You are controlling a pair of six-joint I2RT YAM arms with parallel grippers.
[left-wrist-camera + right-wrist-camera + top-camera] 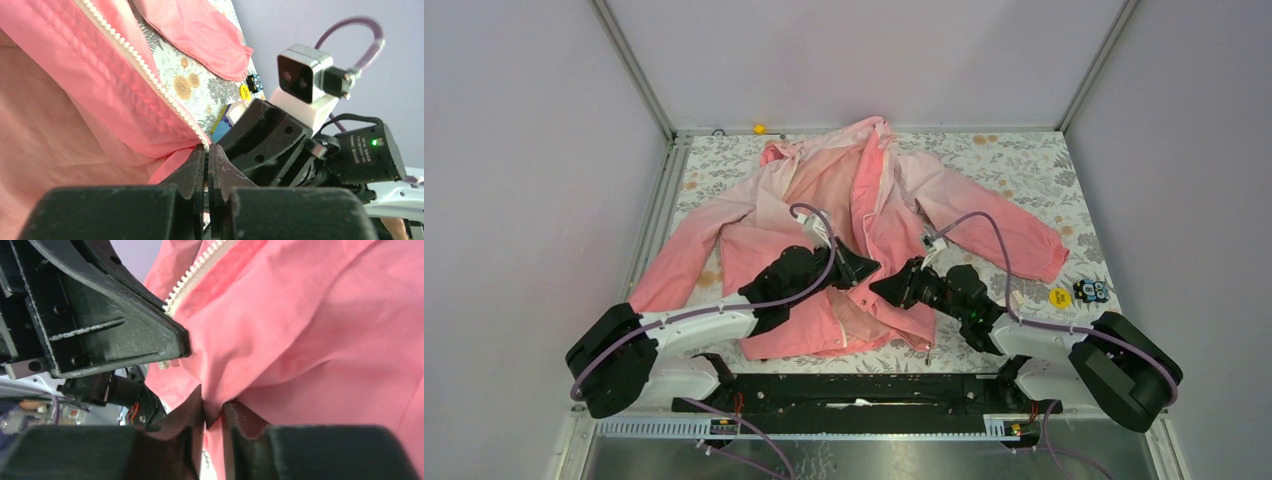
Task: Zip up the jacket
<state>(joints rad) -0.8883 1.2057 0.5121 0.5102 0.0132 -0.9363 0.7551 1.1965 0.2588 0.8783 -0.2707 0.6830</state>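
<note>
The thin, limp jacket (894, 200) spans the worktop (1024, 160) from far to near edge; the left claw (206, 150) pinches the zipper's (140, 62) lower end, and the right claw (212, 402) narrows on an adjacent fold; grip tape edges, not loose cloth.

The jacket (844, 200) covers most of the table (1024, 160). The left gripper (864, 268) and right gripper (886, 288) crowd tip to tip at its zippered front. Bare table lies back right, and a yellow disc (1059, 297) and a small black-and-blue thing (1091, 290) sit by the right edge.

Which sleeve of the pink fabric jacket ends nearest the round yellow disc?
The sleeve on the right arm's side; its cuff lies by the round yellow disc, unlike the other sleeve.
</note>
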